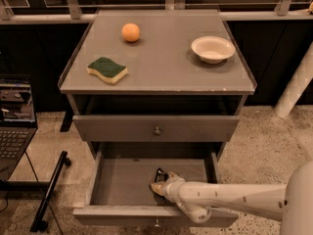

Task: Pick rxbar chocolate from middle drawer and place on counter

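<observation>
Tool: my tool point(158, 185) is down inside the open drawer point(122, 182), in its right half and near the front wall. It is shut, but I cannot tell whether it has hold of anything.
Arm: my white arm point(230, 199) comes in from the right, passes over the drawer's front right corner and bends down into it.
Bar: the bar point(159, 174) shows as a small dark shape with pale marks on the drawer floor. It sits right at the tip of my tool, on the far side of it, and I cannot tell whether the 2 touch.
Drawer: pulled well out below the cabinet, plain grey inside, with 1 small knob point(156, 223) on its front at the lower edge of the view.
Upper drawer point(195, 129): shut, directly above the open one, with 1 round knob point(157, 130) in the middle of its front.
Counter point(166, 67): flat grey top with a thin raised rim, carrying 3 things.
Orange point(130, 32): toward the back, left of centre.
Sponge point(107, 69): green over yellow, lying flat near the front left, apart from the orange.
Bowl point(212, 48): pale and shallow, on the right side, well apart from the other 2.
Laptop point(12, 131): open, at the left edge, lower than the counter.
</observation>
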